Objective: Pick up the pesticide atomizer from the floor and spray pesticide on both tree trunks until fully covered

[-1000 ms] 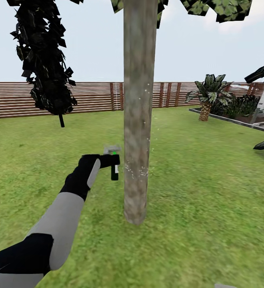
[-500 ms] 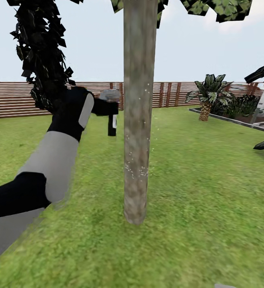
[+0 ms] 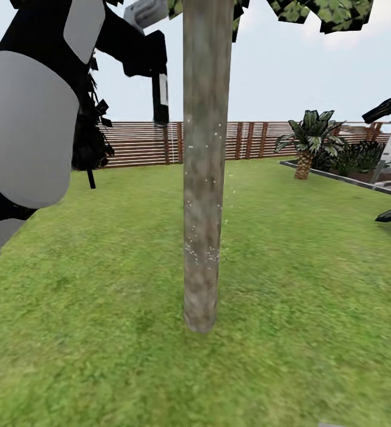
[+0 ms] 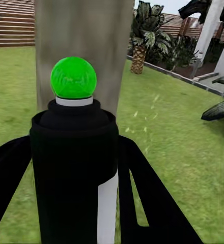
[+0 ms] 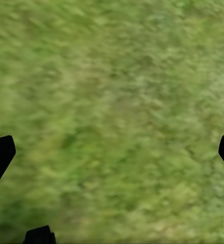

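Left end effector (image 3: 151,56), atomizer (image 3: 160,98) beside trunk (image 3: 204,178)

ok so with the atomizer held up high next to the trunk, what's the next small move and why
Probably spray here: the left gripper holds the pesticide atomizer beside the tree trunk, nozzle facing it in the wrist view, and pale droplets speckle mostly the trunk's lower part.

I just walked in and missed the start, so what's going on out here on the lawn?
The robot is spraying a tree in a fenced garden. Its left gripper holds the pesticide atomizer high up, close beside the tree trunk, and in the left wrist view the trunk stands right behind the bottle. Pale specks dot the trunk's middle and lower part. The right gripper is open, pointing down at bare grass.
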